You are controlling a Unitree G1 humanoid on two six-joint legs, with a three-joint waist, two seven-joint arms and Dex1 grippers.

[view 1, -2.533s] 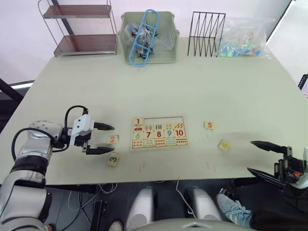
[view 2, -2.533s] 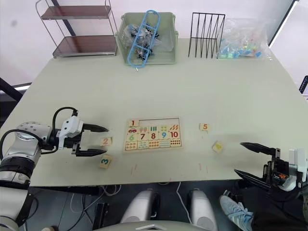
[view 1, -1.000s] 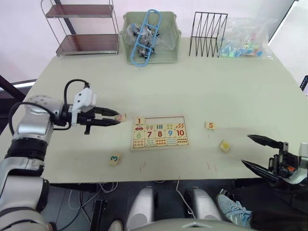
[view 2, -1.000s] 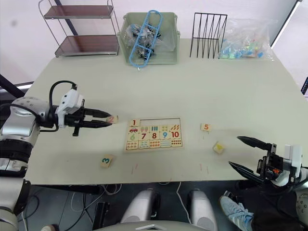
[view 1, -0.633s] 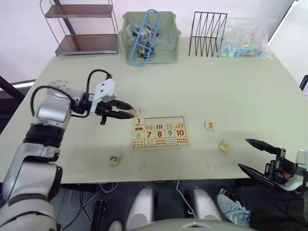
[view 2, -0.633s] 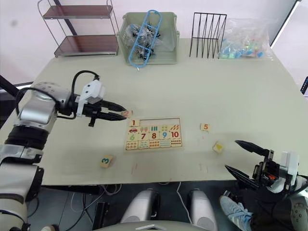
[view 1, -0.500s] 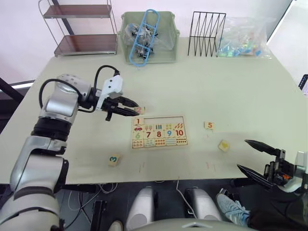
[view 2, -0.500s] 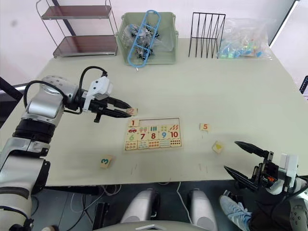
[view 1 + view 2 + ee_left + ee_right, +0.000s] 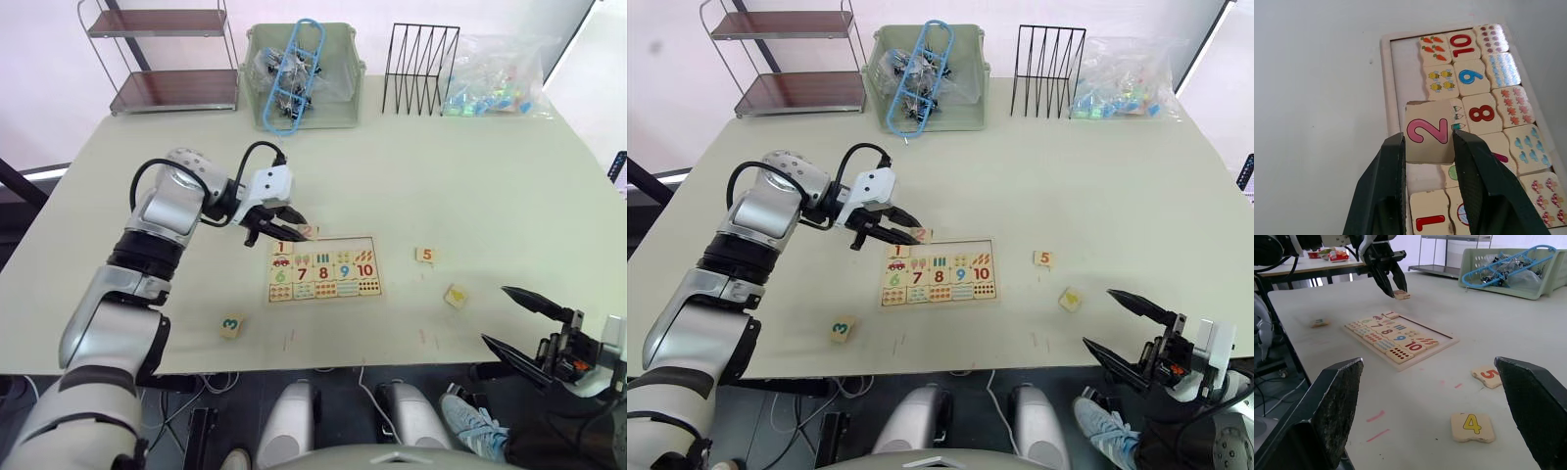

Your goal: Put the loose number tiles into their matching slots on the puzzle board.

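Observation:
The puzzle board (image 9: 323, 278) lies flat near the table's front. Tile 1 (image 9: 282, 248) sits in the leftmost of the matching slots, and the rest of that top row (image 9: 338, 243) is bare recess. My left gripper (image 9: 294, 227) is shut on tile 2 (image 9: 1426, 132), holding it just above the row next to tile 1 (image 9: 1430, 221). Tile 3 (image 9: 231, 324) lies front left of the board, tile 5 (image 9: 425, 255) to its right and tile 4 (image 9: 456, 295) further front right. My right gripper (image 9: 495, 315) stands open and empty over the table's front right part.
At the back stand a two-tier shelf (image 9: 167, 59), a green bin (image 9: 304, 73) of blue and dark clips, a black wire rack (image 9: 421, 69) and a clear bag (image 9: 495, 83) of colourful pieces. Red marks (image 9: 291, 339) dot the table near its front edge.
My left gripper has carried tile 2 rightward from left of the board to above its top row. The right gripper has stayed open, almost where it was.

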